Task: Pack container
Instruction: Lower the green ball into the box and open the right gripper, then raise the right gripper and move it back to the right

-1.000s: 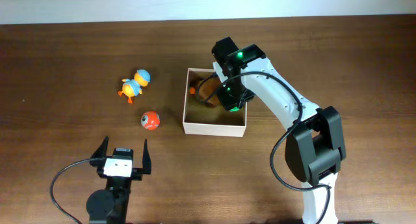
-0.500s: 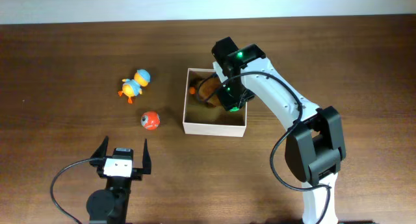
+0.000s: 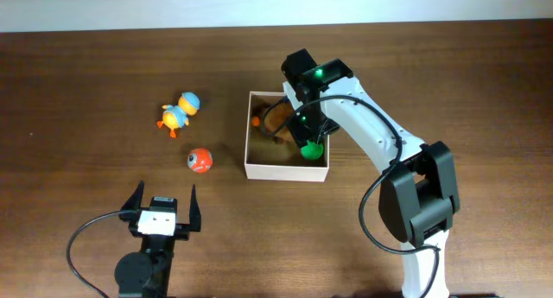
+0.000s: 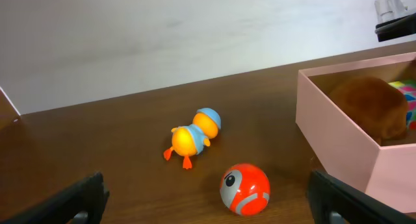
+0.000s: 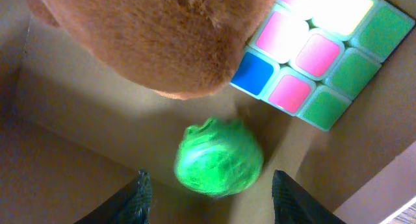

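Note:
The container (image 3: pixel 285 171) is a shallow square box with pale walls in the middle of the table. Inside lie a brown plush toy (image 3: pixel 275 121), a colour cube (image 5: pixel 318 55) and a green ball (image 3: pixel 311 149). My right gripper (image 3: pixel 306 130) hangs over the box's right side, open. In the right wrist view the green ball (image 5: pixel 219 157) rests on the tan floor (image 5: pixel 78 107), clear of both fingers, next to the plush (image 5: pixel 162 36). My left gripper (image 3: pixel 164 199) stands wide open near the table's front edge, holding nothing.
An orange and blue duck toy (image 3: pixel 179 113) lies left of the container. A red ball with an eye (image 3: pixel 200 160) sits nearer the front; in the left wrist view it (image 4: pixel 244 188) lies ahead of the open fingers, the box wall (image 4: pixel 338 146) to the right.
The right gripper's jaws have widened and the green ball now shows on the container's floor at its near right corner. The left arm has not moved.

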